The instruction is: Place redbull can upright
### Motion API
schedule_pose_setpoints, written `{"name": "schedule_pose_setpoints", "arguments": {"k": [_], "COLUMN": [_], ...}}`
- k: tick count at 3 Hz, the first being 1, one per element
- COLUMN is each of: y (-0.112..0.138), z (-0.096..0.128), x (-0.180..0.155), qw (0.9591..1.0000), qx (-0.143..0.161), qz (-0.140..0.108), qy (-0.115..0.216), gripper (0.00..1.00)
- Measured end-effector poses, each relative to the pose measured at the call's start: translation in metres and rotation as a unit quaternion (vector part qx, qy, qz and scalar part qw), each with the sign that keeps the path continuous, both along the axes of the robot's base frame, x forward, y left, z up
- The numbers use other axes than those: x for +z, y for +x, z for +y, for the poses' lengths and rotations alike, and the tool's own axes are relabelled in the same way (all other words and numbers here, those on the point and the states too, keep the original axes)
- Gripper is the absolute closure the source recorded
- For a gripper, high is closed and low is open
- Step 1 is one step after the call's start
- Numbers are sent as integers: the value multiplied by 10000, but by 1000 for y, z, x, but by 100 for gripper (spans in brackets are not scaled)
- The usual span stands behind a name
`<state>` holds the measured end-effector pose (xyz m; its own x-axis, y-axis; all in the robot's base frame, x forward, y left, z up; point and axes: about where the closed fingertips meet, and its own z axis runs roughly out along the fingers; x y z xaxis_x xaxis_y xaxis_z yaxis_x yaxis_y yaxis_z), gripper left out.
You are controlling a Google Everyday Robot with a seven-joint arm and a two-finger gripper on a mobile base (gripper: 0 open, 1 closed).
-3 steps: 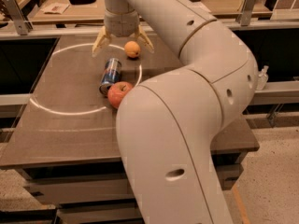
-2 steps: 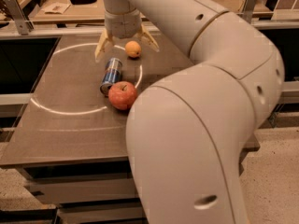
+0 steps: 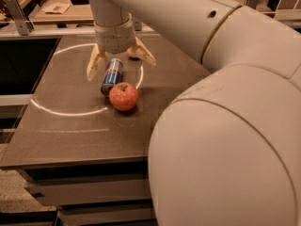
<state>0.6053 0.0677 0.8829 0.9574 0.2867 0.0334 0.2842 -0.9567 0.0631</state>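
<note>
Hovering low over the far half of the surface (image 3: 70, 135), the pincer (image 3: 121, 69) hangs wide open in the camera view. Its two pale fingers (image 3: 94, 64) are splayed to either side and it holds nothing. The redbull can (image 3: 112, 76) lies on its side directly beneath. Its far end sits between the spread fingers, and its near end, a silver disc, points toward the camera. Whether either finger touches the can cannot be told.

Just in front of the can, touching or nearly touching that near end, sits a red apple (image 3: 124, 96). A small orange fruit (image 3: 133, 53) shows behind the right finger, partly hidden by it. A bright ring of light curves across the surface around this group. The bulky white arm (image 3: 211, 41) fills the right side and hides the rest of that side.

The can looks like thin, smooth metal, so it is probably light and slick. It would roll easily on its side and dent under a hard squeeze. The best hold seems to be across the cylinder's width near the middle or far half, with the fingers on the curved sides and away from the apple. A moderate squeeze there should keep the can from slipping as it is tipped up. The apple crowds the near end, so that end would need to swing clear before the base is set flat. The can is narrow for its height and could topple if let go at a tilt.
</note>
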Motion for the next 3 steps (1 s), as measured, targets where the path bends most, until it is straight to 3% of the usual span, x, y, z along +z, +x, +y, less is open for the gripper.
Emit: {"name": "schedule_pose_setpoints", "arguments": {"k": [1,2,3], "y": [-7,2,7], "z": [17,29,38], "x": [2,5,-4], "qw": [9996,9973,9958], "qx": [-223,-599,-798], "qz": [64,127,233], "qy": [154,400,387], "gripper": [0,0,0]}}
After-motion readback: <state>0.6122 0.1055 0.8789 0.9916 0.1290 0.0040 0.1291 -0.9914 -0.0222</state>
